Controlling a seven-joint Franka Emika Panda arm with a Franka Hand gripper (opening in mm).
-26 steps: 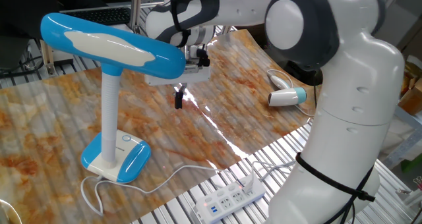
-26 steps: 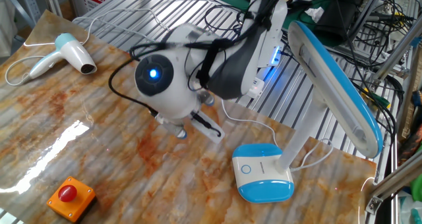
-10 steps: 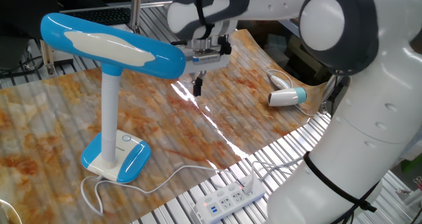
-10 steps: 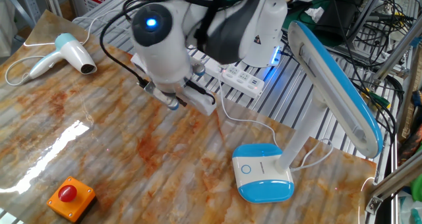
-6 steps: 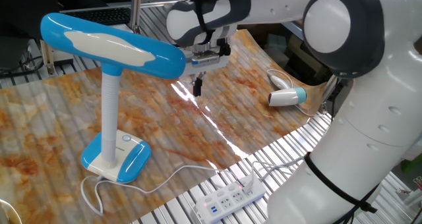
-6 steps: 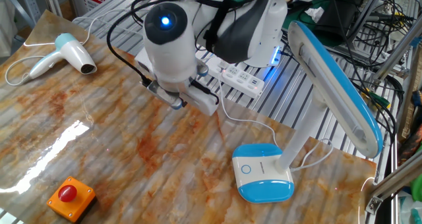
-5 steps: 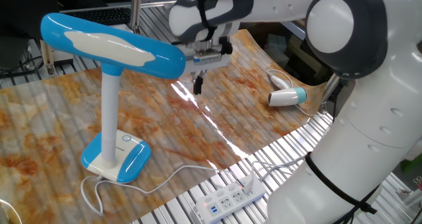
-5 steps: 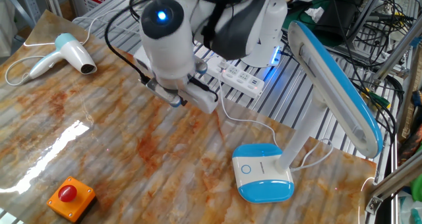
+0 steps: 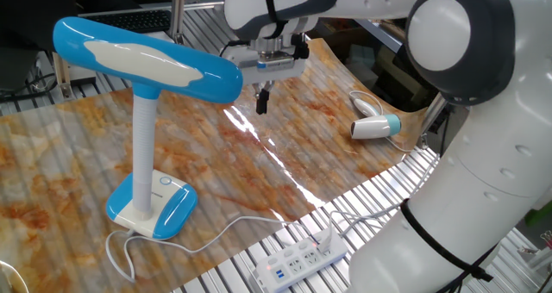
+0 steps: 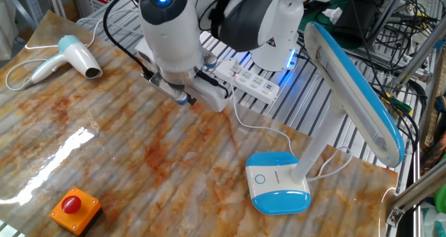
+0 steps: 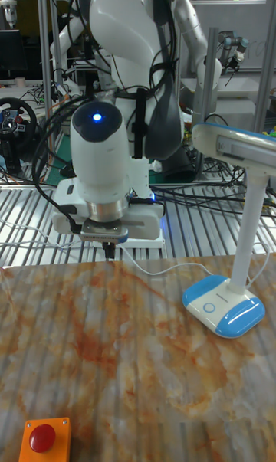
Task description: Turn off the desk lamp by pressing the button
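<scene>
The desk lamp [image 9: 142,151] stands at the table's left, its long blue head [image 9: 147,59] on a pale column above a blue-white base [image 9: 153,208]. The button [image 10: 260,179] is a small ringed circle on the base's white face, also visible in the tall fixed view [image 11: 205,306]. My gripper [image 9: 262,102] hangs above the table's middle, well to the right of the lamp base and high off the surface. Its dark fingers are pressed together, shut on nothing. In the other fixed view the wrist hides most of the fingers.
A white-and-blue hair dryer [image 9: 375,126] lies near the table's far edge. An orange box with a red button [image 10: 73,207] sits at a corner. A white power strip [image 9: 297,260] lies on the metal slats off the table; the lamp's white cord [image 9: 220,233] runs toward it.
The gripper has risen and drifted farther from the lamp base, toward the right side of the table. The lamp and the other objects have not moved.
</scene>
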